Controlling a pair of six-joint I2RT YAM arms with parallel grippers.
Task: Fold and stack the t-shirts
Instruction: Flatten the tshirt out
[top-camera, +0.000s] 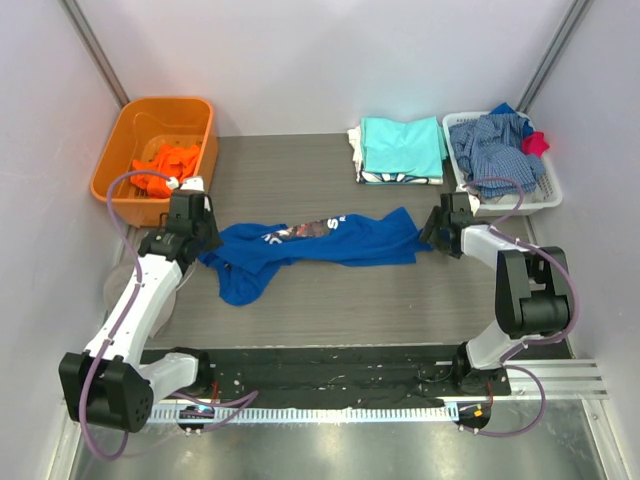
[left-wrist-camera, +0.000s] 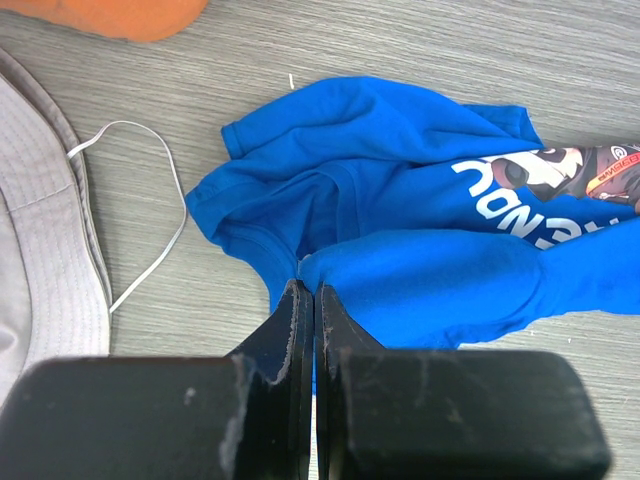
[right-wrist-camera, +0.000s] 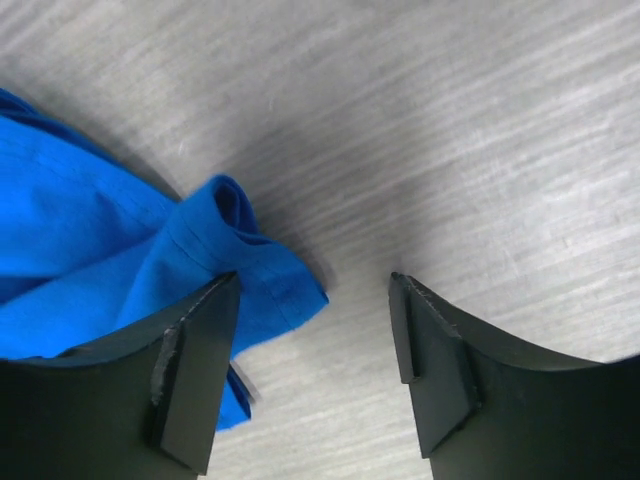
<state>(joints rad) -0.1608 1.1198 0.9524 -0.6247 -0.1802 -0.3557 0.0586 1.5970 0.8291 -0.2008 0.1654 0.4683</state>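
Blue t-shirt (top-camera: 310, 245) lies crumpled lengthwise across the middle of the worktop (top-camera: 330, 310), with a claw at each end.
A bare strip separates it from the near edge. Left claw (left-wrist-camera: 307, 288) is pinched tight on the shirt's left hem. The right claw (right-wrist-camera: 312, 285) stands wide, the shirt's right corner against one finger; the right wrist view shows this. A white cord loop (left-wrist-camera: 150, 200) appears in the left wrist and top views. Along the far edge sit an orange bin (top-camera: 120, 150), a folded aqua stack (top-camera: 402, 145) and a white basket (top-camera: 545, 195).
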